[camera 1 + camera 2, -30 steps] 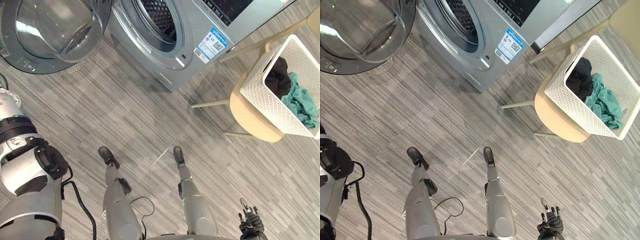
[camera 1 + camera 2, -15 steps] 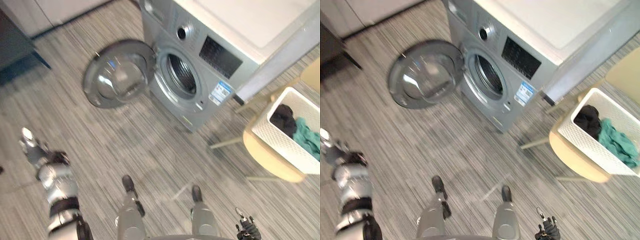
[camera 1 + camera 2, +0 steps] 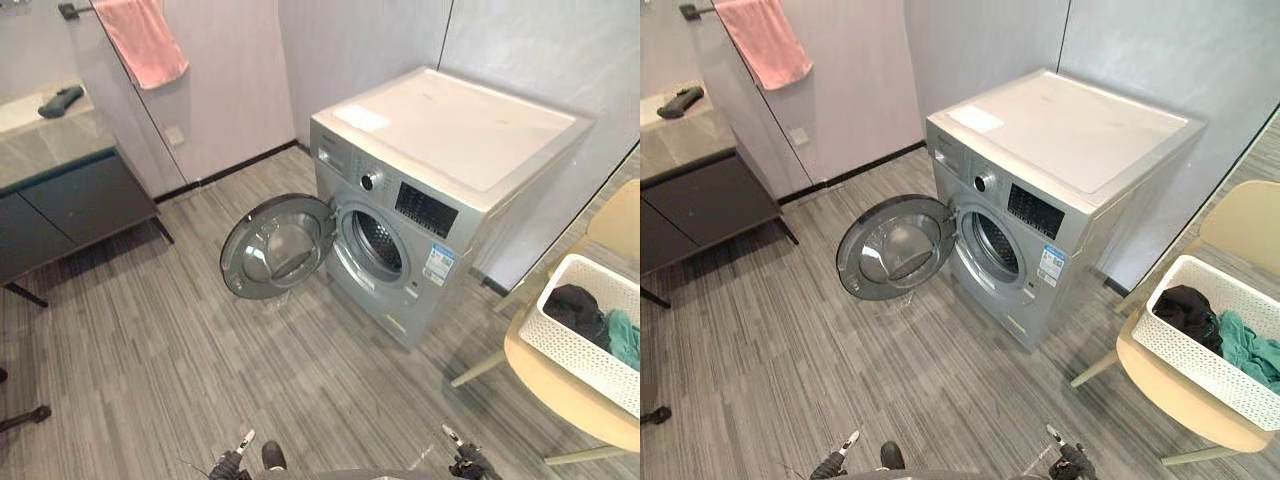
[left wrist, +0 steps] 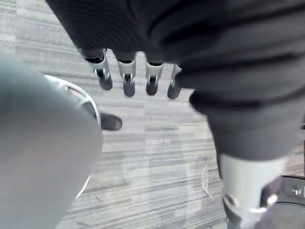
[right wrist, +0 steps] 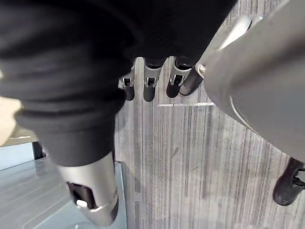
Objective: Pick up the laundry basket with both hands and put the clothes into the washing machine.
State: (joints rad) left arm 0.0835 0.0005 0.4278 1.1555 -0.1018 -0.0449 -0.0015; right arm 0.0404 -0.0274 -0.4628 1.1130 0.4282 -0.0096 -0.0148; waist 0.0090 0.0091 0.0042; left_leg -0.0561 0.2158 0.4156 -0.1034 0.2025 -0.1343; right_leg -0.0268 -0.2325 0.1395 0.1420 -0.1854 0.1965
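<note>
My left hand and right hand hang loose-fingered, empty, before the washing machine; right of it, a chair holds the laundry basket of clothes.

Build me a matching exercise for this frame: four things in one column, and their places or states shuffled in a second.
Things:
1. washing machine door
2. laundry basket
3. pink towel
4. teal garment

Places or states:
a. hanging from a wall rail
b. swung open
c. standing on the beige chair
d. lying inside the basket

Pairs: 1-b, 2-c, 3-a, 4-d
</note>
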